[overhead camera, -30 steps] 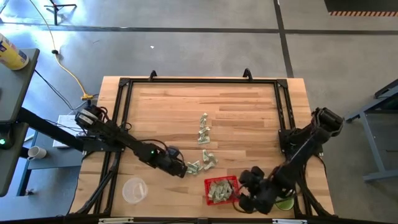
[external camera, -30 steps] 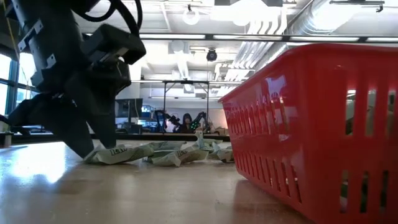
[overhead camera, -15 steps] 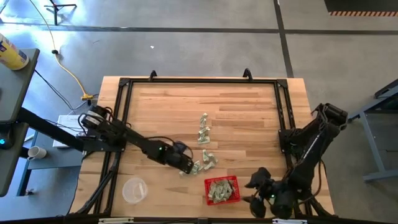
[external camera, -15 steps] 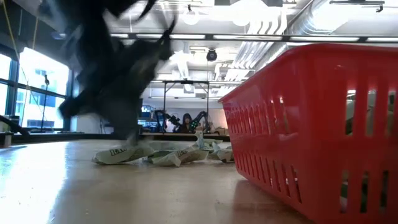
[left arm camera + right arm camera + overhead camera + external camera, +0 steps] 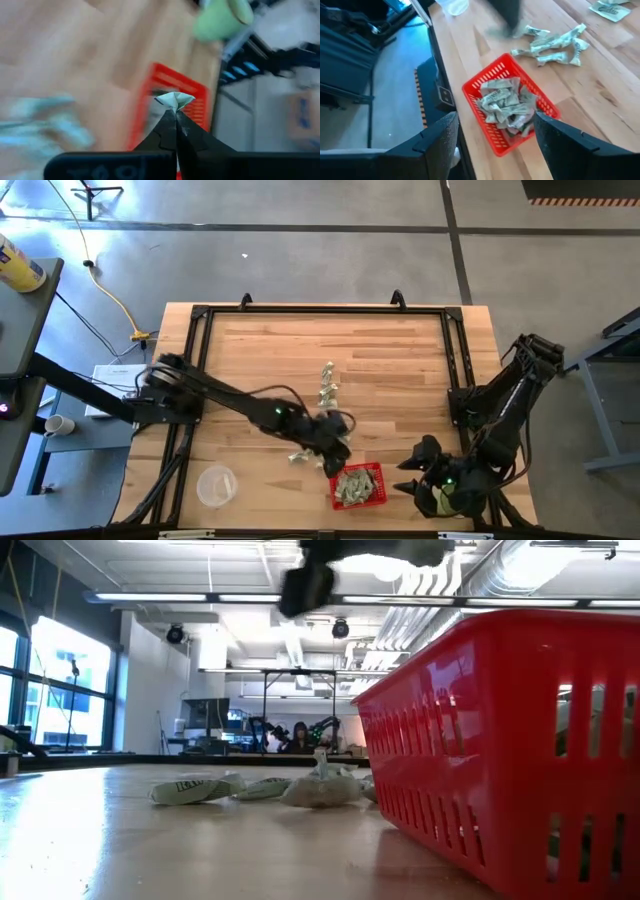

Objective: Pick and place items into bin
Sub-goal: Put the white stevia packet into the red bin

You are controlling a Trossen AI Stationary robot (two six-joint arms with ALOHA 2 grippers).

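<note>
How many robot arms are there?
2. The left arm reaches across the table to the red basket, pinching a wrapped piece; the right arm is at the table's right edge, beside the basket.

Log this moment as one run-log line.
left gripper: shut on wrapped piece, nearing red basket | right gripper: open, waiting beside basket | loose pieces: on table

a clear round container [image 5: 216, 486] sat near the wooden table's [image 5: 390, 370] front-left corner. a green cup [image 5: 220, 19] stood at its front-right. a yellow cable [image 5: 105, 288] trailed across the floor.
</note>
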